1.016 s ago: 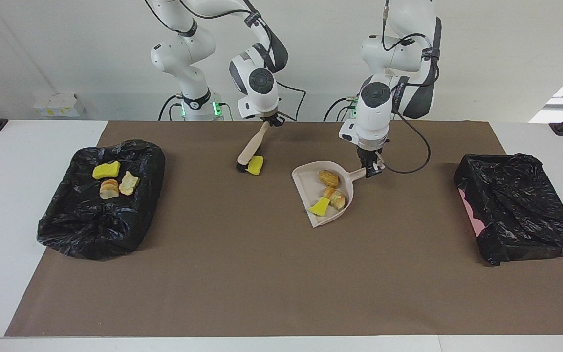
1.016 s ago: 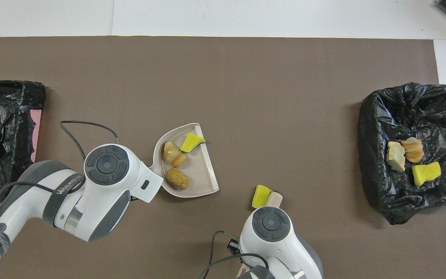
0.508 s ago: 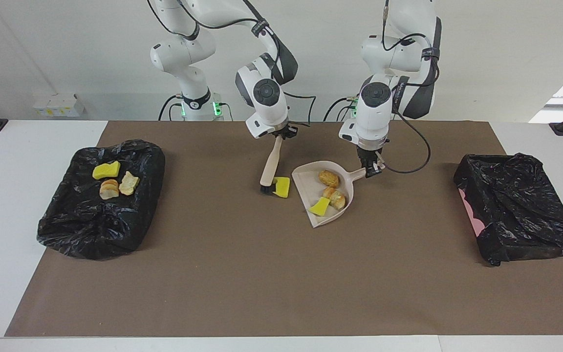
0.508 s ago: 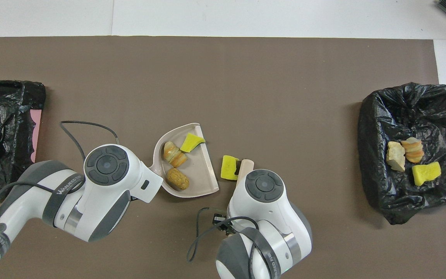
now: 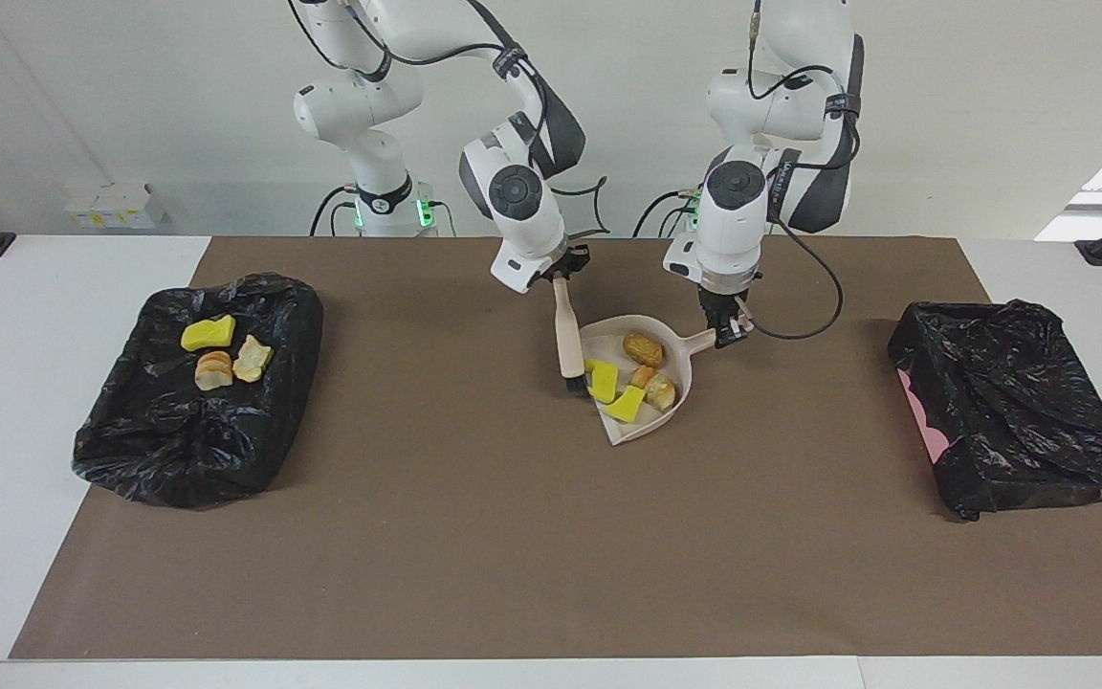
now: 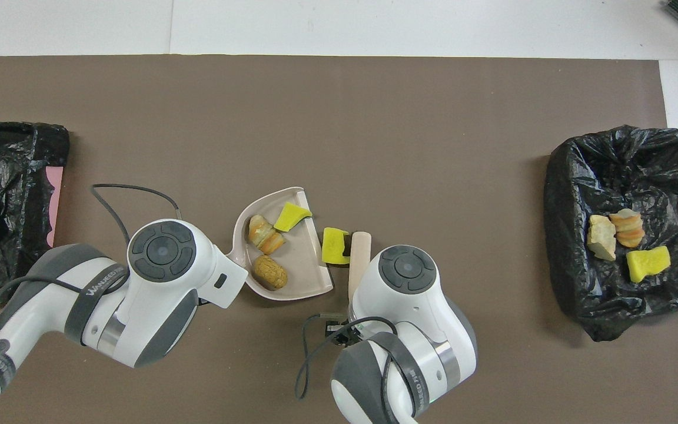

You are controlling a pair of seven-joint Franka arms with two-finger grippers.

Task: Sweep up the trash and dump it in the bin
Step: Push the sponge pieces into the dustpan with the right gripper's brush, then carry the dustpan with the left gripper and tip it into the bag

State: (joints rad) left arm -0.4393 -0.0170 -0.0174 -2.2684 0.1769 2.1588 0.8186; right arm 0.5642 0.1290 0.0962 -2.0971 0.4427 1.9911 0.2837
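Note:
My right gripper (image 5: 561,274) is shut on the handle of the beige brush (image 5: 567,330). The brush's black bristles press a yellow trash chunk (image 5: 602,380) against the open edge of the beige dustpan (image 5: 608,341). My left gripper (image 5: 729,331) is shut on the dustpan's handle. Inside the pan lie a brown bread piece (image 5: 644,348), a croissant-like piece (image 5: 661,390) and a yellow wedge (image 5: 626,404). The overhead view shows the chunk (image 6: 335,245) between the brush (image 6: 359,254) and the pan's lip (image 6: 322,259). Both grippers are hidden under the arms there.
A black-bag-lined bin (image 5: 178,450) at the right arm's end holds three trash pieces (image 5: 226,356). A second black-lined bin (image 5: 1020,421) sits at the left arm's end. A brown mat (image 5: 513,536) covers the table.
The right gripper swept the brush toward the dustpan, pushing the yellow chunk across the mat to the pan's open edge. The left gripper and the dustpan stayed still.

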